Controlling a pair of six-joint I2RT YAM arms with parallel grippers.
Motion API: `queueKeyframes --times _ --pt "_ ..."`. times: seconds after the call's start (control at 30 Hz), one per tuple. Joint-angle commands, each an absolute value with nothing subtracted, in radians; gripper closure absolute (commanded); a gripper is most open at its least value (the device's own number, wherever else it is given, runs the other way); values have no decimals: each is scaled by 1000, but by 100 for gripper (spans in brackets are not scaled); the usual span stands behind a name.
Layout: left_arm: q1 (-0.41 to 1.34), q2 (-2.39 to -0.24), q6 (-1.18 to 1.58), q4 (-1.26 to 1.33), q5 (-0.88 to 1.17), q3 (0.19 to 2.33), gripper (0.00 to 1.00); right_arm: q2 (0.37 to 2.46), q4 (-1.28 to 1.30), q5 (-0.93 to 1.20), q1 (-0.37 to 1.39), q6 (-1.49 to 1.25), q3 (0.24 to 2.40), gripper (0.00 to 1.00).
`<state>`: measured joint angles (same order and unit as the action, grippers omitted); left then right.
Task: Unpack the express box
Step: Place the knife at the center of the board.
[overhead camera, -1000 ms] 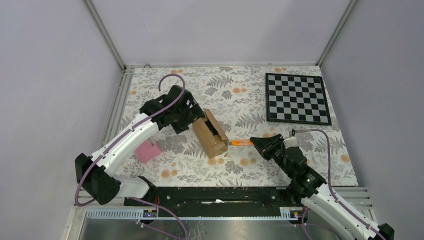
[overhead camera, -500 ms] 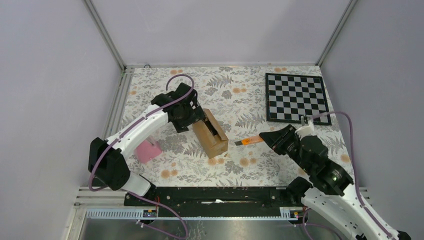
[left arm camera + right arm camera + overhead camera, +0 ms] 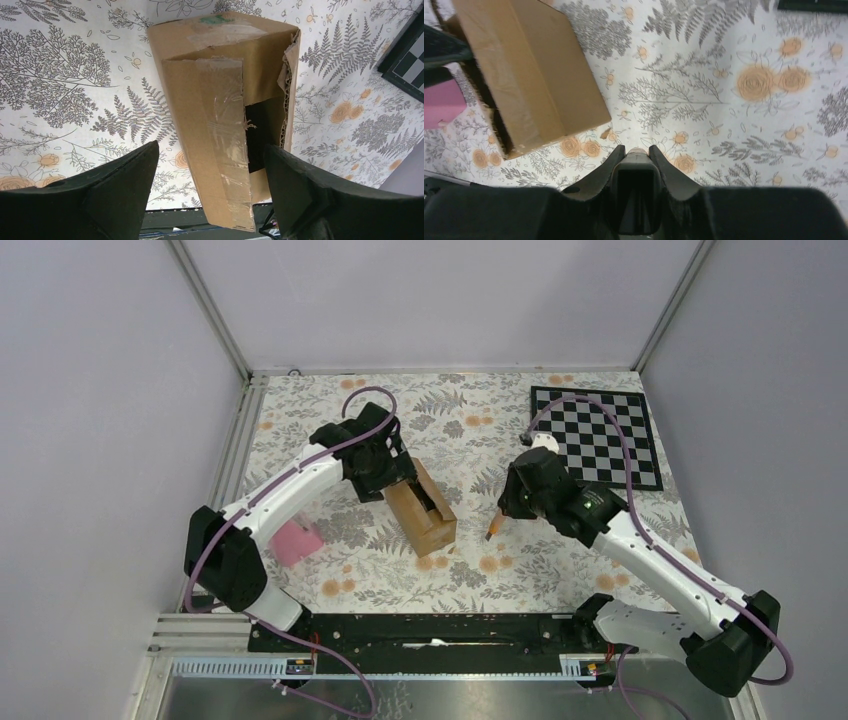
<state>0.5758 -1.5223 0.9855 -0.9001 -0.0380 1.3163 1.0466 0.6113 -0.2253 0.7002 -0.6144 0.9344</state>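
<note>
Centre of the floral-cloth desk (image 3: 610, 540): brown cardboard express box (image 3: 421, 505), taped, with its top seam split and a dark gap showing. Left claw (image 3: 211, 155) is spread wide, fingers straddling the box's far end; can't tell if they touch it. Right claw (image 3: 508, 504) is right of the box and apart from it, pinching a slim orange-and-black cutter (image 3: 494, 525), tip angled down. Pink wedge-shaped block (image 3: 296, 541) sits near-left of the box. Black-and-white checkerboard (image 3: 594, 437) lies at the far right.

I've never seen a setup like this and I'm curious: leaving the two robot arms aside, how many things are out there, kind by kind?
Cardboard box: 1
Pink block: 1
Orange cutter: 1
Chessboard: 1
Total: 4
</note>
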Motion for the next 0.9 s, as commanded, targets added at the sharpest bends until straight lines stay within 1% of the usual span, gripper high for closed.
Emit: queueKeyframes --times 0.0,0.07,0.1,0.13,0.2,0.27,0.3,0.33,0.43,0.53,0.87 --pt "574 -1535 947 -876 -13 1345 16 1081 641 -166 684 -481 1039 76" --pt "573 -1541 939 -877 -10 1345 16 1109 651 -157 669 -471 1054 62" --pt "574 -1542 936 -875 -11 1344 16 1121 649 -157 663 -470 1058 47" --pt "573 -1542 936 -873 -10 1342 15 1128 643 -161 660 -474 1066 38" --pt "572 -1538 933 -866 -5 1335 14 1136 634 -177 660 -489 1086 27" --pt "571 -1534 933 -856 -5 1327 13 1142 616 -176 661 -485 1105 24" --pt "571 -1531 933 -852 -5 1324 13 1148 611 -170 660 -480 1117 7" --pt "569 -1529 930 -849 -5 1323 13 1156 609 -158 661 -475 1132 1" --pt "565 -1527 925 -844 25 1322 13 1171 588 -123 674 -465 1164 0" --pt "562 -1529 923 -844 25 1324 13 1191 568 -135 716 -450 1199 0" --pt "549 -1539 918 -840 52 1326 15 1358 523 -175 890 -351 1312 0"
